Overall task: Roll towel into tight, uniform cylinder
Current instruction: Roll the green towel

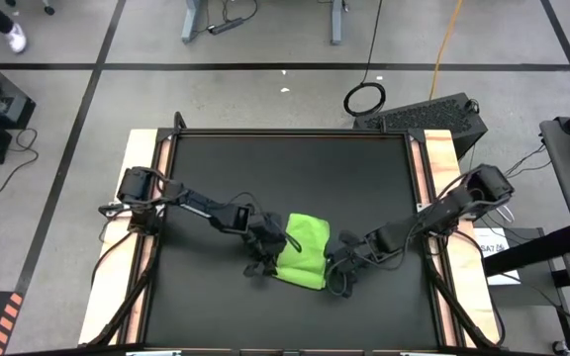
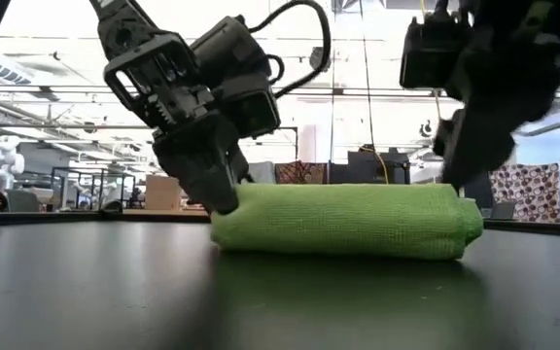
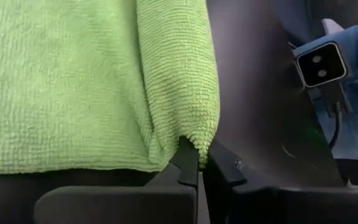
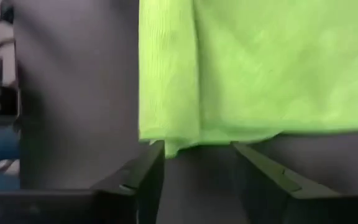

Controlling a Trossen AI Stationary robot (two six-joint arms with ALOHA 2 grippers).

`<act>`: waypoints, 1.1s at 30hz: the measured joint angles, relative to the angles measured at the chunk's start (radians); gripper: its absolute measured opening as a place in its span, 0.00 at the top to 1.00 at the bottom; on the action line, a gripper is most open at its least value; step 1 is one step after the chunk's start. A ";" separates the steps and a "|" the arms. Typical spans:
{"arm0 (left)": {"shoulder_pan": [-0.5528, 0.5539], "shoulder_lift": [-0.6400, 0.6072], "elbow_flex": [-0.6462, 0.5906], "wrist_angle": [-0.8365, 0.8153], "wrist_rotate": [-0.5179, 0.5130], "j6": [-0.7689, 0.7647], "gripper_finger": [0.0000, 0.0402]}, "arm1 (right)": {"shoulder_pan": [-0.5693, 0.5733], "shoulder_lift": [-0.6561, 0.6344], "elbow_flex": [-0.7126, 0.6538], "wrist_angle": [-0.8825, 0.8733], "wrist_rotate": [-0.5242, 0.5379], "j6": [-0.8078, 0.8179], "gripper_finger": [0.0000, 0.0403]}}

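The lime-green towel [image 1: 303,249] lies on the black tabletop [image 1: 295,168] near its front middle, partly rolled into a low, flattened roll [image 2: 343,222]. My left gripper [image 1: 270,252] is at the towel's left end and shut on it [image 3: 201,167]. My right gripper [image 1: 339,269] hovers at the towel's right end with its fingers open [image 4: 197,163]. The towel's edge [image 4: 185,140] lies just ahead of the gap, and nothing is gripped between the fingers. My left gripper pinches the end of the towel's rolled-over fold [image 3: 194,142] between its two fingers, at the towel's left edge. The fingers slant down from the table's left side. The towel rests on the table, its flat part [image 3: 55,87] spread beside the fold.
Wooden rails [image 1: 146,247] run along the table's left and right sides. Bare black tabletop stretches behind the towel toward the far edge. The low camera at the table's front edge [image 3: 319,62] shows to the right of the towel in the left wrist view.
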 joint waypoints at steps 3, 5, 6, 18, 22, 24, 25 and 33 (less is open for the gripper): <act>0.008 0.024 0.001 0.001 0.052 -0.033 0.99 | 0.000 -0.037 0.000 -0.006 0.104 -0.021 0.57; 0.011 0.041 0.002 0.017 0.084 -0.056 0.99 | -0.004 -0.047 0.002 0.001 0.154 -0.045 0.58; 0.011 0.048 0.004 0.025 0.095 -0.064 0.99 | -0.010 -0.047 0.003 0.003 0.166 -0.061 0.59; 0.038 0.067 0.045 0.013 0.144 -0.132 0.97 | -0.167 0.032 0.003 0.082 0.168 -0.300 0.70; 0.065 0.074 0.048 0.013 0.178 -0.163 0.97 | -0.230 0.105 0.003 0.153 0.061 -0.358 0.73; 0.073 0.075 0.048 0.014 0.188 -0.179 0.97 | -0.247 0.139 0.002 0.156 0.031 -0.370 0.75; 0.076 0.075 0.048 0.013 0.189 -0.183 0.97 | -0.254 0.157 0.002 0.156 0.027 -0.372 0.76; 0.117 0.075 0.047 0.009 0.208 -0.236 0.97 | -0.319 0.206 0.005 0.168 0.021 -0.465 0.84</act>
